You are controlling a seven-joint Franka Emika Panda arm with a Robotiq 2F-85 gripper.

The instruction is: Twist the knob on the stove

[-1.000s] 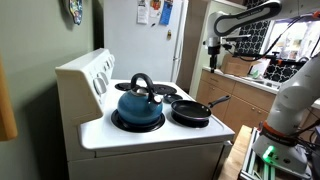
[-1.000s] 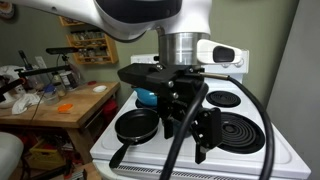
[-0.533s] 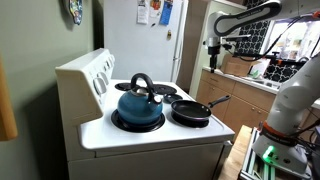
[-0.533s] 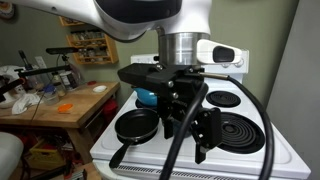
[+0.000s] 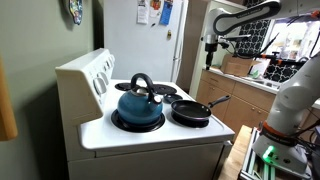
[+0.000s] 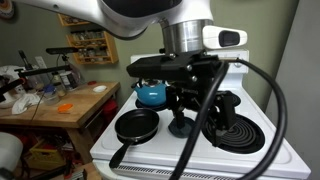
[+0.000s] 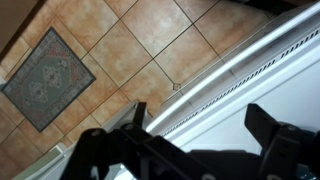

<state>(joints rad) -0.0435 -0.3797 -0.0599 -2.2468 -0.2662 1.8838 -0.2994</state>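
The white stove (image 5: 150, 135) carries a row of knobs (image 5: 101, 75) on its raised back panel. The stove also shows in an exterior view (image 6: 260, 150) and as a white edge in the wrist view (image 7: 235, 75). My gripper (image 5: 212, 45) hangs high in the air, well away from the knobs. It fills the foreground of an exterior view (image 6: 198, 128). In the wrist view the gripper (image 7: 205, 135) is open and empty, with the jaws wide apart over the stove's edge and the tiled floor.
A blue kettle (image 5: 138, 103) and a black frying pan (image 5: 192, 110) sit on the burners; both also show in an exterior view, the kettle (image 6: 152, 95) and the pan (image 6: 135, 125). A cluttered wooden counter (image 6: 70, 105) stands beside the stove. A small rug (image 7: 50, 75) lies on the floor.
The gripper has moved a little up and to the right, seen in the close exterior view. The kettle, pan and stove have not moved.
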